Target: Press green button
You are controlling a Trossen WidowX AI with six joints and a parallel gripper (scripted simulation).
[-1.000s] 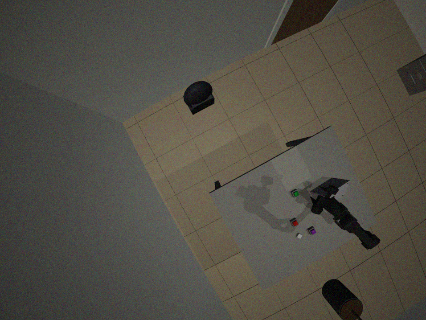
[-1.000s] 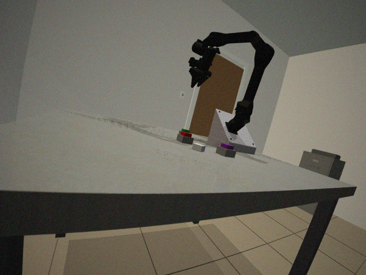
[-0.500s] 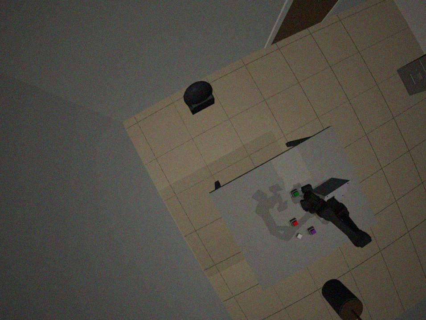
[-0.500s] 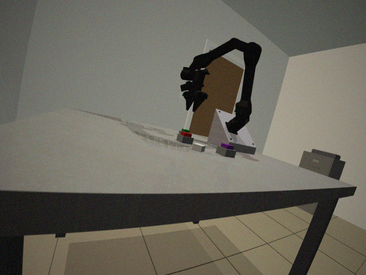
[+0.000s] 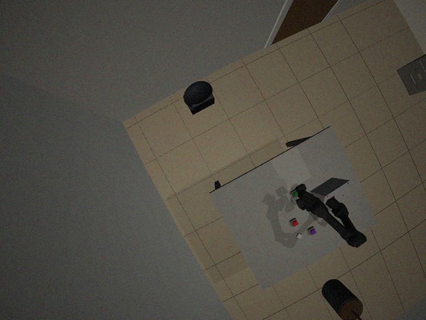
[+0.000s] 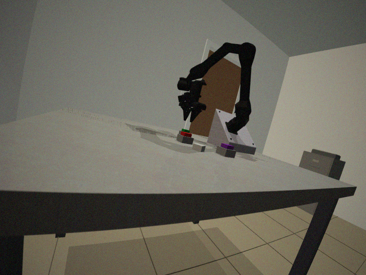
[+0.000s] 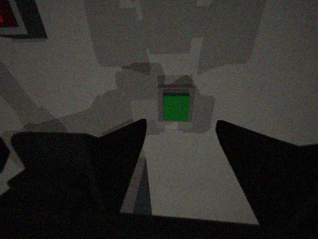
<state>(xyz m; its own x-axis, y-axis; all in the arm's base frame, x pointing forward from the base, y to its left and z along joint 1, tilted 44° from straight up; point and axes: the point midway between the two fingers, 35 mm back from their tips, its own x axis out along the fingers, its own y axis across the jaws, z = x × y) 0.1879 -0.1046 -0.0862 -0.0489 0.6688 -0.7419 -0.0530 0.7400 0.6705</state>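
Green button: on the grey table, in a grey housing, beside the arm's sloped mount. Landmark for all entries.
Gripper: black, hanging above the green button, tips pointing down, clear of it; jaws parted, grasping nothing.
Red button: near the green button, on the side away from the mount.
Purple button: beyond the red, further from the green.
White block: between red and purple, apart from both.
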